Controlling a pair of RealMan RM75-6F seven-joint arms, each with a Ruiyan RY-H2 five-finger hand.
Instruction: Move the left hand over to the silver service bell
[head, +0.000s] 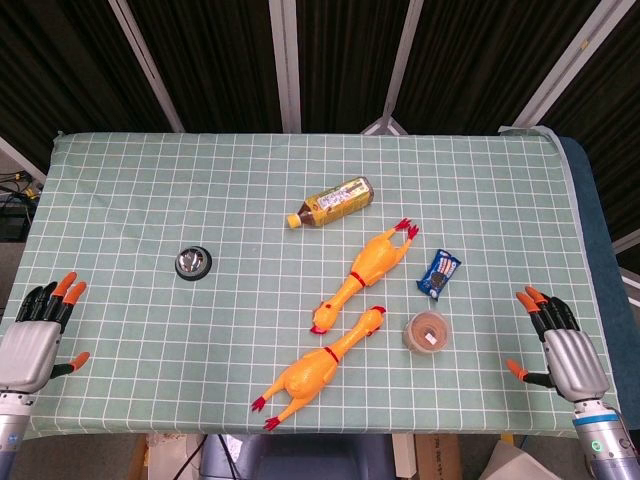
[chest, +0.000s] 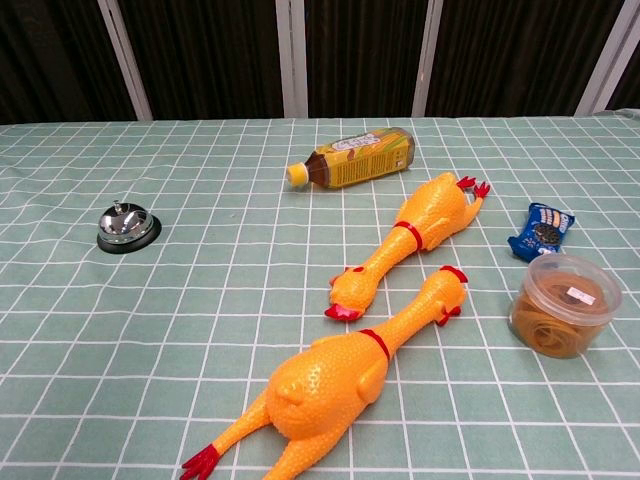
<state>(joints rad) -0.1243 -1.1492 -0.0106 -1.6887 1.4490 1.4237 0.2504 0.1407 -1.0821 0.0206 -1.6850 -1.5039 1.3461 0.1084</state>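
Observation:
The silver service bell (head: 193, 263) stands on the green checked tablecloth, left of centre; the chest view shows the bell (chest: 128, 228) on its black base. My left hand (head: 38, 330) is held above the table's front left corner, fingers spread and holding nothing, well to the left and nearer than the bell. At the front right corner my right hand (head: 560, 345) is likewise open and empty. Neither hand appears in the chest view.
A lying tea bottle (head: 331, 203), two yellow rubber chickens (head: 365, 271) (head: 322, 365), a blue snack packet (head: 438, 273) and a round tub of rubber bands (head: 427, 332) occupy the centre and right. The tablecloth (head: 120, 190) spans the table.

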